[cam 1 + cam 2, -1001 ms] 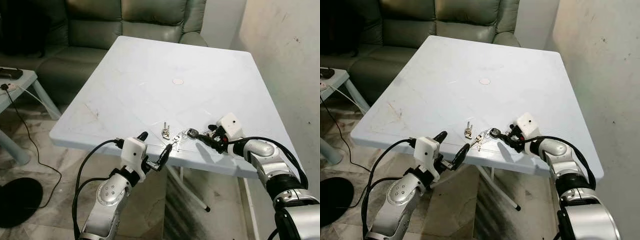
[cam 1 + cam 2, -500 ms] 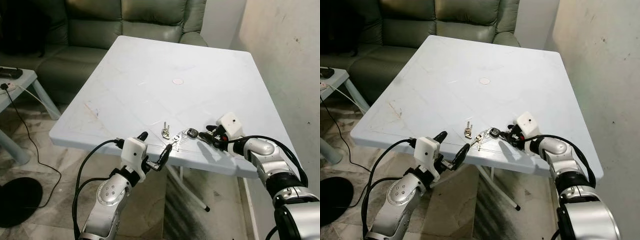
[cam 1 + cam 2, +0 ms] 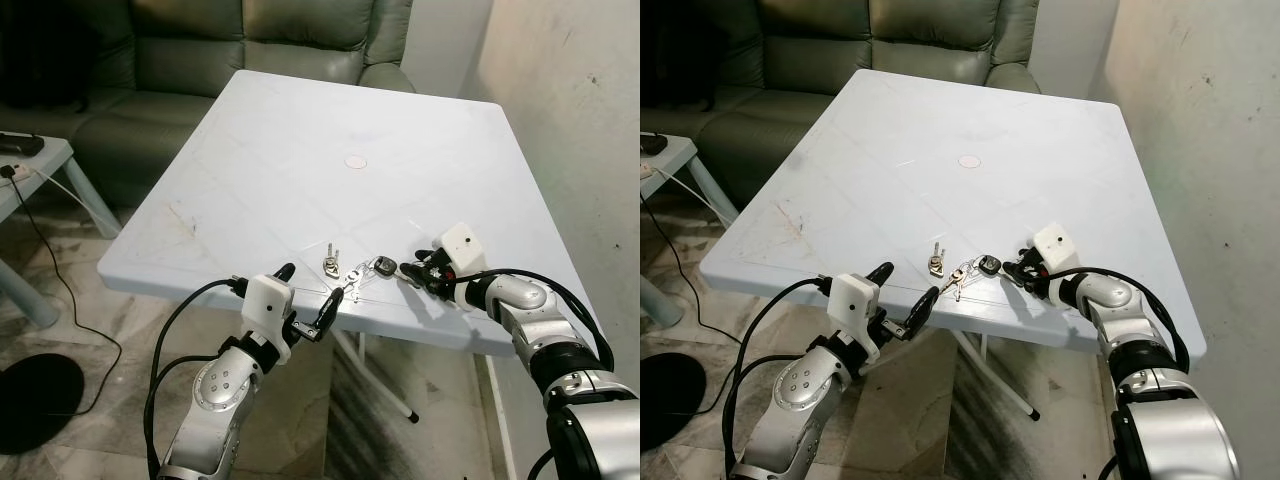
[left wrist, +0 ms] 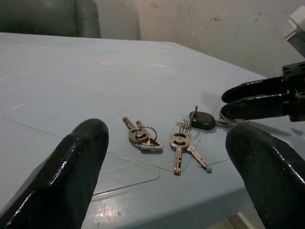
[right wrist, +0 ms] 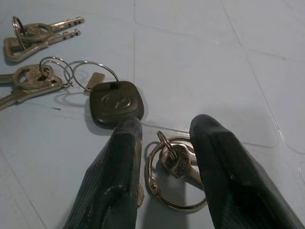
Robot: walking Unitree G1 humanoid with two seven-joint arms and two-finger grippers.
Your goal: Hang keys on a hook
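- Keys (image 3: 360,271) are seen lying on the bench (image 3: 300,160) near its front edge.
- Right tool (image 5: 164,157) fingers are set apart astride a key ring (image 5: 169,179).
- Left tool (image 3: 310,300) is held spread at the edge.
- A sofa (image 3: 200,60) is seen behind.

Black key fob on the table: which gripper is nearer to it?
Right. The right gripper sits beside the black key fob, fingers straddling a key ring. The left gripper hovers off the table edge, further away.

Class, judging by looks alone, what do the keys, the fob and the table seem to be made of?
Keys: probably metal, silvery with bright glints. Fob: likely black plastic, matte with an embossed mark. Table: seemingly pale plastic, smooth with a dull sheen and moulded lines.
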